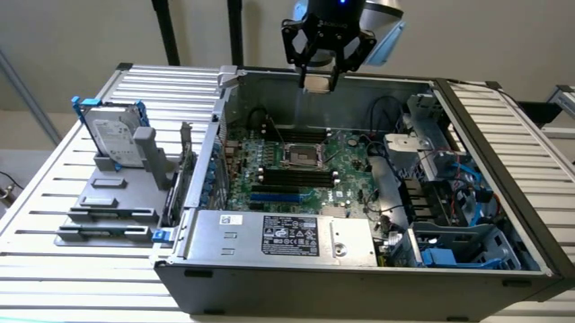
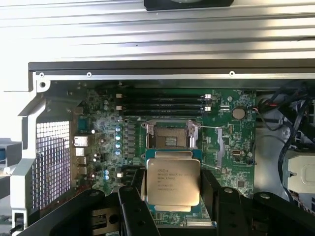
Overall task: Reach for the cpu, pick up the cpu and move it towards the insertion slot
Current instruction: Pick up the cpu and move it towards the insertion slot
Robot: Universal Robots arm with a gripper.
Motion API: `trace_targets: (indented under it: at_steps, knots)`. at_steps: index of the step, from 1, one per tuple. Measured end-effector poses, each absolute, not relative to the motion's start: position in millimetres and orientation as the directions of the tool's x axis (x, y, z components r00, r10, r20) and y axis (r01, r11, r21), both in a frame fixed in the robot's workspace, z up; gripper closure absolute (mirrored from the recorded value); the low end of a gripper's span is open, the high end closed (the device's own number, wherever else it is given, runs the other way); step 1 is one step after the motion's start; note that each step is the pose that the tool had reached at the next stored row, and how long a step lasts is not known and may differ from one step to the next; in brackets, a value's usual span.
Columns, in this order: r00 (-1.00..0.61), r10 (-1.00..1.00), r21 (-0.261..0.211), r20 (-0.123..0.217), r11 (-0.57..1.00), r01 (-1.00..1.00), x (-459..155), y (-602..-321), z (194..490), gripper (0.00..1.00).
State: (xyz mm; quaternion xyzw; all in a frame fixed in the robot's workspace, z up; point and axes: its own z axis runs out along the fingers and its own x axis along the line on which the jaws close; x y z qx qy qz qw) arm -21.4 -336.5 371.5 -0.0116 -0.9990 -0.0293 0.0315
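The cpu (image 2: 171, 178), a small flat square chip with a silvery top and printed text, sits clamped between my black fingers (image 2: 134, 192). My gripper (image 2: 172, 191) is shut on the cpu and hangs above the open computer case. In the exterior view the gripper (image 1: 321, 75) is high over the case's back wall, with the cpu (image 1: 317, 83) showing as a pale square at its tips. The insertion slot (image 1: 301, 156), a shiny metal frame with a dark centre, lies on the green motherboard below. In the wrist view the insertion slot (image 2: 170, 136) lies just beyond the held chip.
Long black memory slots (image 1: 297, 176) flank the socket. A silver power supply (image 1: 283, 235) fills the case's near side. Cables and blue-clipped drive bays (image 1: 449, 188) crowd the exterior view's right. An upright hard drive (image 1: 117, 141) stands on a grey holder at the exterior view's left.
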Motion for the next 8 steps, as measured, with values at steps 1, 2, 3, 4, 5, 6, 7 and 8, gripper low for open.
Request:
trace_targets:
  at_steps: [1, 2, 3, 4, 5, 6, 7, 8]
  knots:
    - [-0.998, 0.021, 0.058, 0.064, 0.998, 0.025, -21.4, -336.5, 371.5, 0.45]
    - [-0.998, 0.021, 0.058, 0.064, 0.998, 0.025, -21.4, -336.5, 371.5, 0.45]
    - [-0.998, 0.021, 0.058, 0.063, 0.998, 0.025, -21.4, -336.5, 371.5, 0.45]
    - [-0.998, 0.021, 0.058, 0.063, 0.998, 0.025, -21.4, -336.5, 371.5, 0.45]
    - [-0.998, 0.021, 0.058, 0.063, 0.998, 0.025, -21.4, -336.5, 371.5, 0.45]
    - [-0.998, 0.021, 0.058, 0.063, 0.998, 0.025, -21.4, -336.5, 371.5, 0.45]
    - [-0.998, 0.021, 0.058, 0.063, 0.998, 0.025, -21.4, -336.5, 371.5, 0.45]
    - [-0.998, 0.021, 0.058, 0.063, 0.998, 0.025, -21.4, -336.5, 371.5, 0.45]
